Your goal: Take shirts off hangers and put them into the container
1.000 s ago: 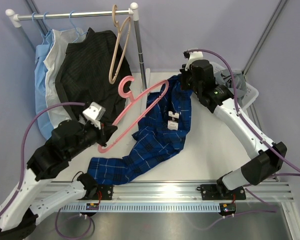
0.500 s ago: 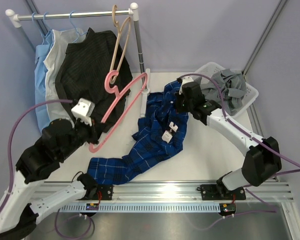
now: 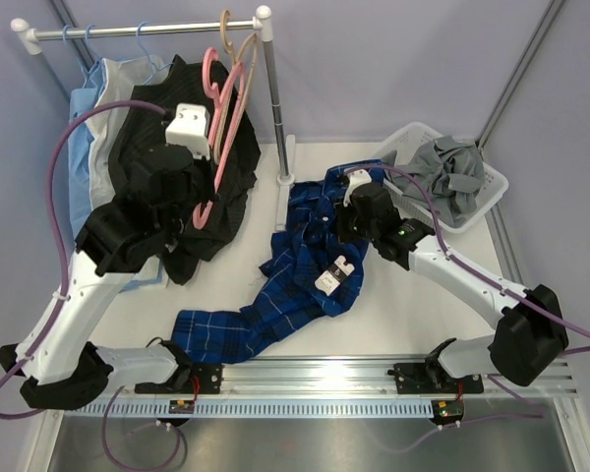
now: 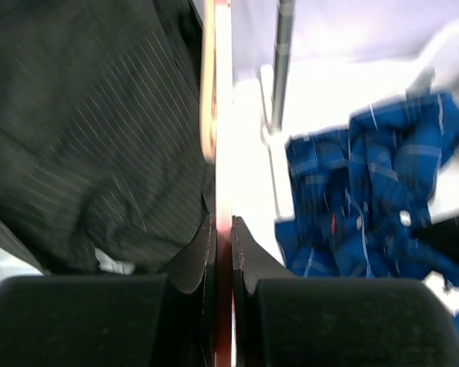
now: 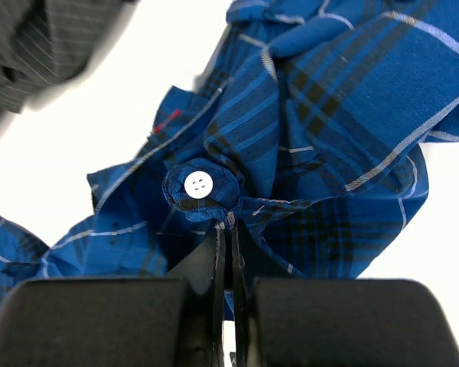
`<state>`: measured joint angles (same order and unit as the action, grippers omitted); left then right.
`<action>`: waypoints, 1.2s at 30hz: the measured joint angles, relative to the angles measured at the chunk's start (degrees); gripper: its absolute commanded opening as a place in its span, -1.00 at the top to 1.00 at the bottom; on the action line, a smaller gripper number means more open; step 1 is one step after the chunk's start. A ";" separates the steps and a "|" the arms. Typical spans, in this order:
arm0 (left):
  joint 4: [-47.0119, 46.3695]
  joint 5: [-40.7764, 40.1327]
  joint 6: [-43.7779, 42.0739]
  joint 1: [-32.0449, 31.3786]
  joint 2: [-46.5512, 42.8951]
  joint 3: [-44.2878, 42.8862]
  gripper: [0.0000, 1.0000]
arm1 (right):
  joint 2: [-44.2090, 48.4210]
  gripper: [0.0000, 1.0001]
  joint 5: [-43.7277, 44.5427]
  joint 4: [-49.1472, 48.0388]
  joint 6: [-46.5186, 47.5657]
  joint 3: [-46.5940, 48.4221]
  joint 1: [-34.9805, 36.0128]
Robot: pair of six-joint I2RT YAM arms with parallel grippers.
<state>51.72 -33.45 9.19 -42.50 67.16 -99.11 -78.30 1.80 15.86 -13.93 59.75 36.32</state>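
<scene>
Left claw [image 4: 223,223] pressing together on pink hanger [image 3: 216,98], pinching its thin edge. Am raising it from well above table [image 3: 423,315] up to rail [image 3: 138,30], beside tan wooden hanger [image 3: 238,74]; hooked on or not, cannot tell. Hanger bare, so plaid shirt [image 3: 315,251] is off it.

Right claw [image 5: 228,229] pinching plaid shirt's buttoned fold, having drawn back from laundry basket [image 3: 487,202]. Shirt lying on table beside basket, not in it. Grey shirt [image 3: 450,169] inside. Remaining, I judge: carrying plaid over rim.

A white table [image 3: 418,320] is enclosed by pale lilac walls [image 3: 374,59]; a clothes rail [image 3: 128,30] is stood at its far left corner.
</scene>
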 measured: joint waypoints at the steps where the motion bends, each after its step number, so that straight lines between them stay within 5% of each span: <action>1: -0.31 -0.59 -0.57 0.28 1.31 -1.97 1.00 | 0.44 1.00 -0.04 -0.44 0.00 -0.17 0.00; 12: -2.62 0.55 -3.39 8.50 19.02 -20.76 1.00 | 2.51 1.00 -1.03 -2.29 0.02 -2.54 0.00; 36: -8.00 16.00 -4.17 16.20 29.97 -23.04 1.00 | 3.28 1.00 -1.97 -3.19 0.00 -4.17 0.02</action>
<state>43.72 -17.45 5.02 -26.30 97.12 -122.15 -75.02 -0.16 12.67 -13.93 55.57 36.34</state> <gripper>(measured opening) 0.072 0.033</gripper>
